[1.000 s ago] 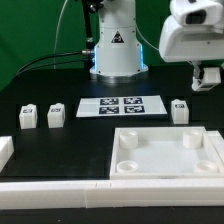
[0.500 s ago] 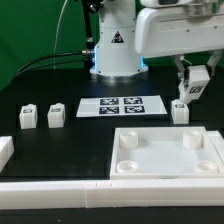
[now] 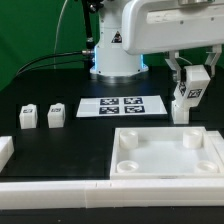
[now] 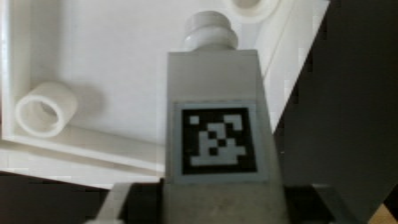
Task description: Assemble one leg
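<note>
Tool: the tool (image 3: 190, 80) is clamped on one leg, with a finger on either side of the block. In the wrist view the tool (image 4: 217, 205) presses against the block's near end from both sides.
Held leg: the held leg (image 3: 187, 93) hangs clear of the tabletop (image 3: 60, 145), roughly upright, with its black-and-white marker facing the exterior camera. It sits above and to the exterior view's right of the marker board (image 3: 122, 105). In the wrist view the held leg (image 4: 217, 100) fills the middle, marker face toward the camera and a round peg at its far end.
Resting leg: the resting leg (image 3: 180, 112) stands on the tabletop just off the marker board's end on the exterior view's right, right under the held leg. I cannot tell whether the two touch.
Other legs: the inner leg (image 3: 56, 114) stands near the marker board on the exterior view's left. The outer leg (image 3: 28, 117) stands further out on that side.
Panel: the panel (image 3: 165, 158) lies flat, nearer the camera than the marker board and toward the exterior view's right, with its round corner sockets facing up. In the wrist view the panel (image 4: 107, 50) lies behind the held leg, and two sockets are visible, one only partly.
Rail: a long white rail (image 3: 60, 190) runs along the front, beyond the panel from the marker board.
</note>
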